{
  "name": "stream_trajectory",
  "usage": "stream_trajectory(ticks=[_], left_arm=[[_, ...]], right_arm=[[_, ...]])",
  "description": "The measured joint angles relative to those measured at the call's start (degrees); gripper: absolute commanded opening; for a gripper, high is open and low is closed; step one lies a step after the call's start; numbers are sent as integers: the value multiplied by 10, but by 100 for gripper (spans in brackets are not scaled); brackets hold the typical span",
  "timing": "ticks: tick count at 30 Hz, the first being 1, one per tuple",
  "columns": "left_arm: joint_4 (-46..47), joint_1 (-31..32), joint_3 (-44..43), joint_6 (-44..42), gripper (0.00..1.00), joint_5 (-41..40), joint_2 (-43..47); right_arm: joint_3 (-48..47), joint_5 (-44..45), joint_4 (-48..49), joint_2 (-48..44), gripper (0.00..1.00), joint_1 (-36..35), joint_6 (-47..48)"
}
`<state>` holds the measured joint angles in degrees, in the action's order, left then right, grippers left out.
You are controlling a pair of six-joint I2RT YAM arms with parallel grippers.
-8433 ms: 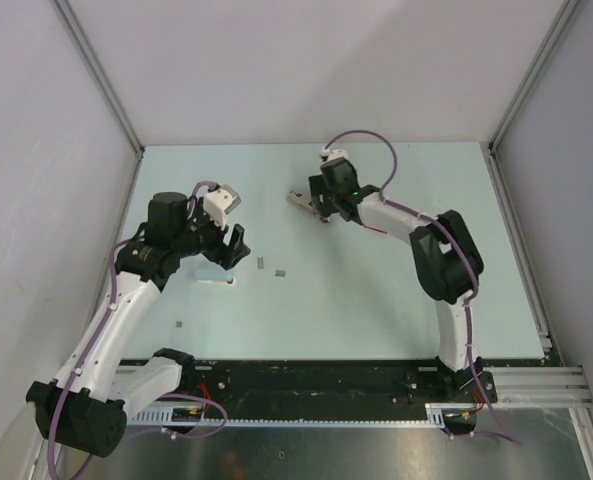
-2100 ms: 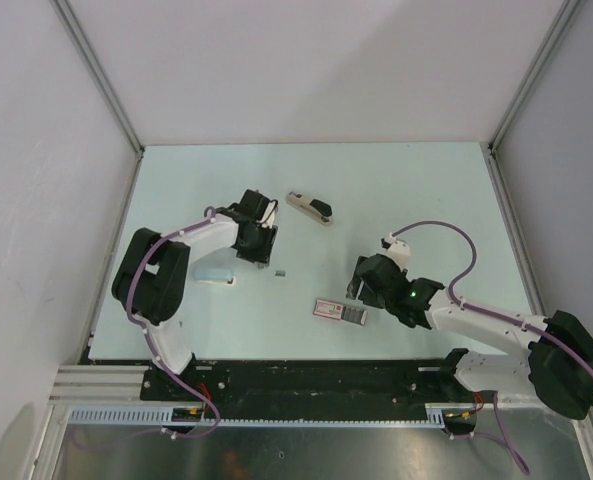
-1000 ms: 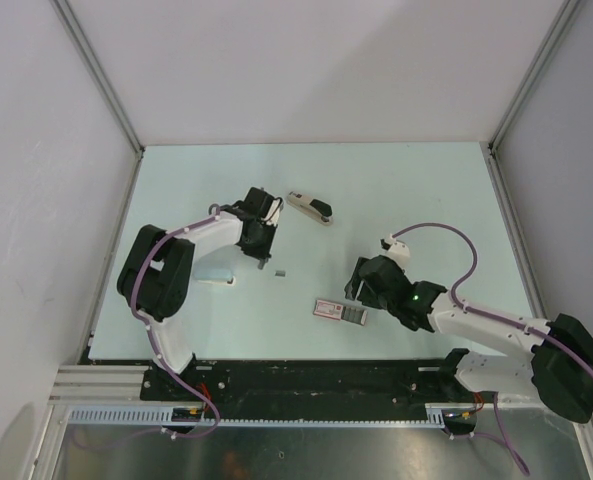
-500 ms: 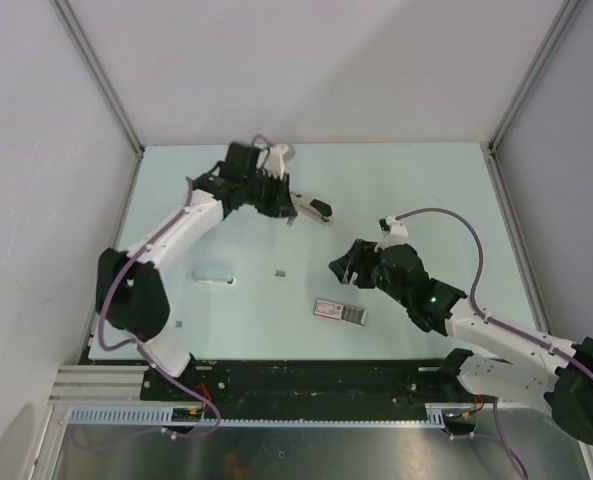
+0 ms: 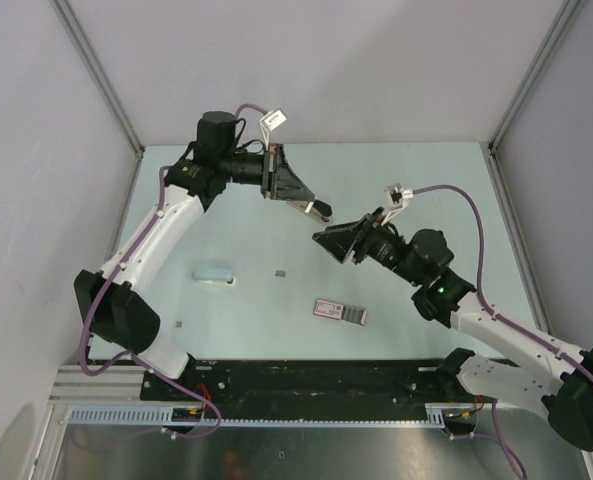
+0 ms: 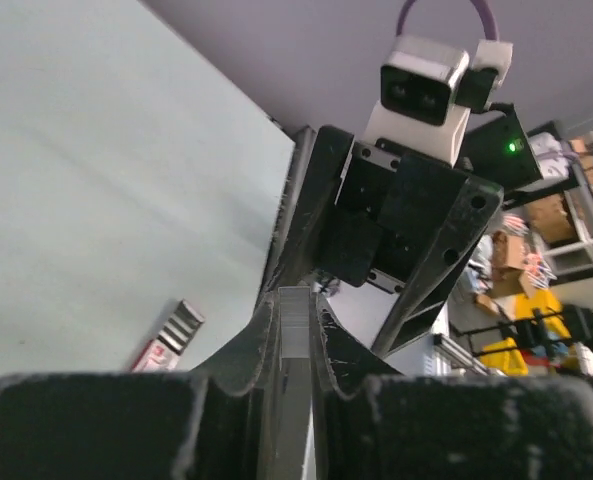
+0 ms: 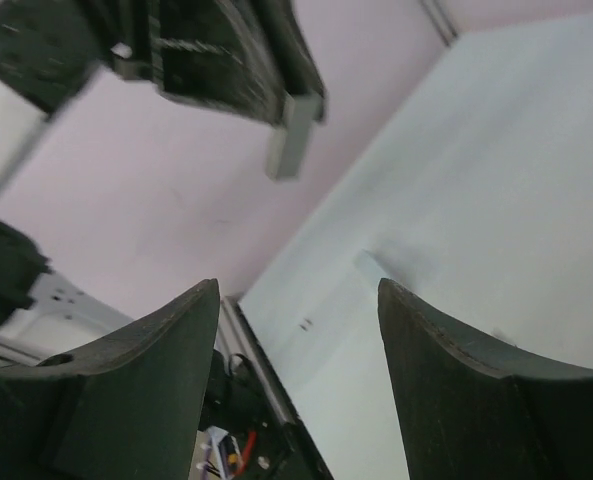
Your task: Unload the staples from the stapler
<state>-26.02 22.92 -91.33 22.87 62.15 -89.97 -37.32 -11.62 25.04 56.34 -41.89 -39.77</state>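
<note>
In the top view my left gripper [image 5: 298, 197] is shut on a small grey strip and holds it above the table; the stapler lies at the back, its black end pointing right. The left wrist view shows the small grey strip [image 6: 295, 325] clamped between the two fingers of that gripper [image 6: 296, 298]. My right gripper [image 5: 331, 244] is open with nothing in it, just right of the strip and facing it. From the right wrist, the strip sticks out of the left gripper, above my open right gripper [image 7: 298, 292]. No staples can be seen in the stapler.
A flat pink-and-white box [image 5: 339, 312] lies near the front middle of the table and also shows in the left wrist view [image 6: 166, 338]. A pale blue block [image 5: 214, 273] lies at the left. Small grey strips [image 5: 280, 271] [image 5: 180, 323] lie on the surface.
My left gripper closed on a small grey strip on the table and lifted it. My right gripper left the pink-and-white box and moved up and left towards the strip.
</note>
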Motion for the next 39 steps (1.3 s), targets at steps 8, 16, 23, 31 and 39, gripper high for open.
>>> stream_trajectory(ticks=[8,16,23,31,39], left_arm=[[54,1,38,80,12,71,7],[93,1,54,123,12,104,24],[119,4,61,145,12,119,32],[132,9,74,158,13,122,34],[144,9,87,162,13,125,38]], right_arm=[[-42,-38,83,21,65,1,-33],[-46,-45,107,46,63,0,-52],[-46,-46,111,52,57,-4,-57],[-48,-46,144,76,49,-16,-79],[-48,-43,157,80,37,-23,-90]])
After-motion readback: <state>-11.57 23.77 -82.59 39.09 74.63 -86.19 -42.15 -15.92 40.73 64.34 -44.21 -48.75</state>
